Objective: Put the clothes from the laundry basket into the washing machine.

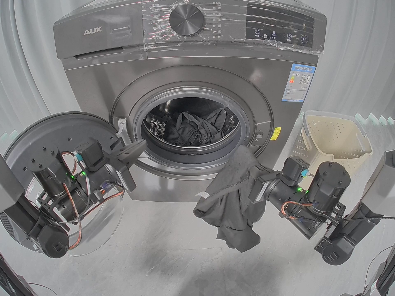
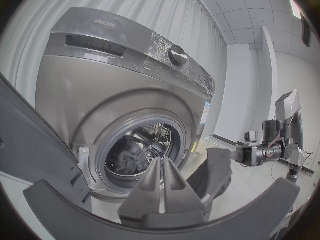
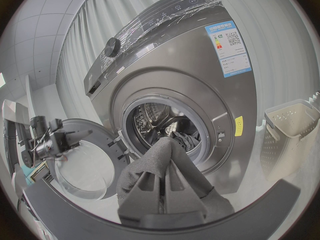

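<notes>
The right gripper (image 3: 165, 172) pinches a dark garment (image 1: 230, 202) before the washing machine (image 1: 103, 83) mouth, clothes (image 1: 197, 128) inside. The open door (image 1: 53, 132) is beside the pressed-together left gripper (image 2: 160, 170), and the laundry basket (image 1: 337, 136) stands right.

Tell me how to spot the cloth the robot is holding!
Find the big grey washing machine with its round door swung open. Below the right of its opening, a dark garment hangs from the right gripper. Unlike the dark clothes lying inside the drum, it dangles outside, above the floor.
</notes>
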Robot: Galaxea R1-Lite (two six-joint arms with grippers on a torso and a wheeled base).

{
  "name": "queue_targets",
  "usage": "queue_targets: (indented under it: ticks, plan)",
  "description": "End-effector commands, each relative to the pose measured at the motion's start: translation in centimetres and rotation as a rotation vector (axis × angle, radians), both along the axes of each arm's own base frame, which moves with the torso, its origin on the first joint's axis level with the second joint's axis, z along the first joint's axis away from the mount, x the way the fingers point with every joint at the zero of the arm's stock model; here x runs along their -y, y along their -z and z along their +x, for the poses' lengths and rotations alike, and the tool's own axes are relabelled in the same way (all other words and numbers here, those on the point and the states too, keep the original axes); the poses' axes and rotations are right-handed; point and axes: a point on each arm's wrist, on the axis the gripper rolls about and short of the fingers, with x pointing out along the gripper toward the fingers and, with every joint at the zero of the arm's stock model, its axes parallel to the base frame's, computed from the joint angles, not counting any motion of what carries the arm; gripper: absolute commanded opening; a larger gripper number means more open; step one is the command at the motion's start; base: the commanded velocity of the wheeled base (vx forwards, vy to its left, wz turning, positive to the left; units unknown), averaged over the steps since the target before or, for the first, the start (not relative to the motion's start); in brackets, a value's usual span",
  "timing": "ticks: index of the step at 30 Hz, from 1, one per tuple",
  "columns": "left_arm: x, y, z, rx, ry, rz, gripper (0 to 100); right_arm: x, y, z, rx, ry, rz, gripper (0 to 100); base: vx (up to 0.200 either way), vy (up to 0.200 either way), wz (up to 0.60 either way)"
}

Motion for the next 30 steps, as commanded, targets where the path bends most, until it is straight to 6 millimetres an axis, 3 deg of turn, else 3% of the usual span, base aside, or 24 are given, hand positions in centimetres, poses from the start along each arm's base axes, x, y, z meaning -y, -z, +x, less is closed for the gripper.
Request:
queue_targets:
  ticks: [1, 6, 12, 13, 18, 20, 25, 30]
  plan:
    - [0.6, 2.7, -1.0, -0.107, 0.039, 0.048, 0, -0.7, -1.2, 0.9, 0.046, 0.035, 0.047, 0, 0.0, 0.0, 0.0]
    - [1.4, 5.1, -0.9, -0.194, 0.065, 0.086, 0, -1.8, -2.9, 1.8, 0.108, 0.044, 0.102, 0, 0.0, 0.0, 0.0]
    - [1.4, 5.4, -0.3, -0.202, 0.097, 0.085, 0, -2.7, -4.2, 2.7, 0.156, 0.037, 0.136, 0, 0.0, 0.0, 0.0]
    - [1.4, 5.5, -0.4, -0.205, 0.107, 0.088, 100, -2.8, -4.3, 2.7, 0.159, 0.035, 0.137, 0, 0.0, 0.0, 0.0]
    - [1.5, 6.3, -0.5, -0.238, 0.144, 0.101, 100, -3.3, -5.1, 3.2, 0.178, 0.033, 0.152, 0, 0.0, 0.0, 0.0]
    - [1.6, 8.0, -0.3, -0.29, 0.152, 0.129, 100, -3.7, -5.5, 3.0, 0.181, 0.023, 0.156, 0, 0.0, 0.0, 0.0]
    - [2.2, 10.8, 1.1, -0.351, 0.155, 0.17, 100, -4.0, -5.9, 3.0, 0.188, 0.015, 0.164, 0, 0.0, 0.0, 0.0]
    - [3.0, 12.0, 2.9, -0.332, 0.153, 0.179, 100, -4.2, -6.1, 2.6, 0.194, 0.003, 0.171, 0, 0.0, 0.0, 0.0]
